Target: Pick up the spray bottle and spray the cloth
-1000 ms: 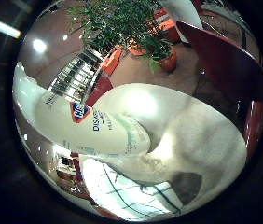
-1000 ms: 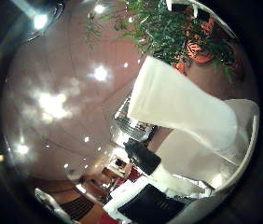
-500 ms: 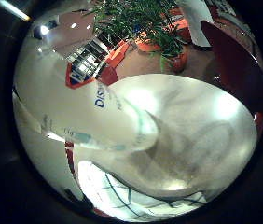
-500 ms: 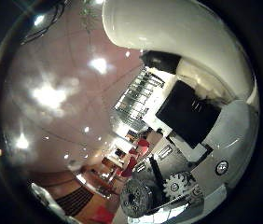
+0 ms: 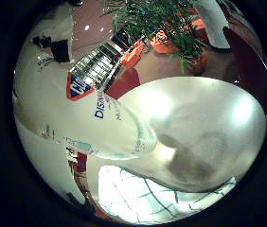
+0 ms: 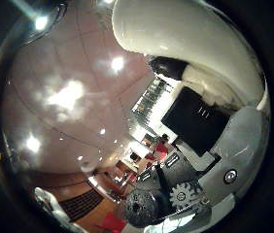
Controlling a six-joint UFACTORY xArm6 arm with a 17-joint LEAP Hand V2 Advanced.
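Observation:
A white spray bottle point(image 5: 76, 109) with a blue and red label fills much of the little finger side view, close against my palm. Its body hangs over a round white table point(image 5: 209, 127) and throws a shadow on it. A pale cloth point(image 5: 143, 194) with dark checked lines lies on the table beneath the bottle. In the thumb side view the bottle's white body point(image 6: 176, 34) arches across, and my right hand point(image 6: 200, 155) shows as black, grey and geared fingers curled close beside it.
Green plants in orange pots point(image 5: 171, 33) stand on the reddish floor beyond the table. A dark red seat point(image 5: 247, 61) is beside the table. The thumb side view looks at a ceiling with bright lights point(image 6: 66, 94).
The bottle has grown larger in both views, coming closer to the palm. My fingers came into the thumb side view and curled in beside the bottle.

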